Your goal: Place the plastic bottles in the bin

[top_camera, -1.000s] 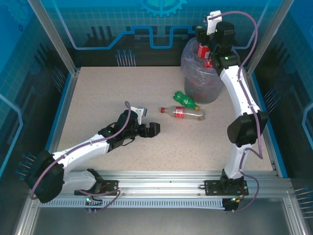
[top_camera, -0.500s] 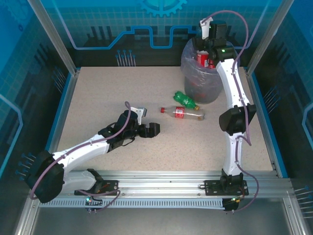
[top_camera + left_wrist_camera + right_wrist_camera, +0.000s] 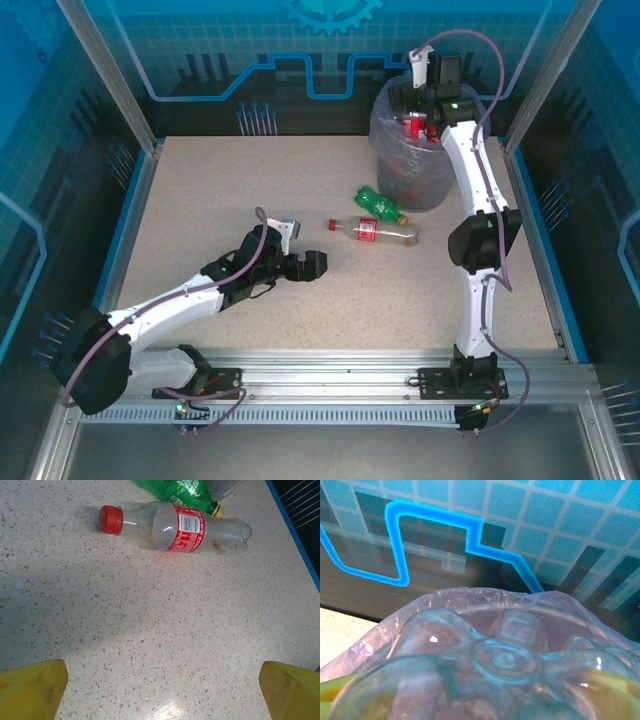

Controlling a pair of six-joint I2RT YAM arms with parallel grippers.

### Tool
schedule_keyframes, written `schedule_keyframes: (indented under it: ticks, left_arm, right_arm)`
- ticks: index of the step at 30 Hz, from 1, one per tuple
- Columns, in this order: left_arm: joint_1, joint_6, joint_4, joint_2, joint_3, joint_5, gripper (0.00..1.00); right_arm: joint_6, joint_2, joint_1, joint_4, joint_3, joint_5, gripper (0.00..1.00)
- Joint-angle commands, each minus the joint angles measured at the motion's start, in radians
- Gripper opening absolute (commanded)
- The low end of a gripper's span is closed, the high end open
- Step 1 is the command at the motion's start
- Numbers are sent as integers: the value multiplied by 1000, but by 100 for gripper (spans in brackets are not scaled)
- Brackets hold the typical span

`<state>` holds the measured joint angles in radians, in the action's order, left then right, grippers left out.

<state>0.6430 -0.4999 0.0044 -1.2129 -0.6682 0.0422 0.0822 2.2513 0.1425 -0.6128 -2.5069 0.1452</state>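
Bottle base (image 3: 505,660) over bin (image 3: 465,597), right-wrist close-up

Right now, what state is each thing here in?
Bin: upright, bag-lined, bottles inside.
Red-labelled bottle: lying on its side on the table, cap on.
Green bottle: lying on its side beside the bin.
Left gripper: open, empty.
Right gripper: over the bin, clear bottle before it, grip unclear.

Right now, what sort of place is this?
Probably a lab robot cell, not a home: a speckled table fenced by an aluminium frame and blue printed panels.
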Motion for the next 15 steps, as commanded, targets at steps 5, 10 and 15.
schedule_keyframes:
  ticks: [5,10,15]
  left_arm:
    - [-5,-22,8,-53,-21,46,99]
    - [-6,-22,18,-74,-31,59,99]
    - [-6,-22,23,-77,-30,60,99]
  right_arm:
    - [8,-134,-11,4,24,-20,100]
    - [10,-227,-10,4,85,8,100]
    - [-19,-286,-10,-3,174,2,88]
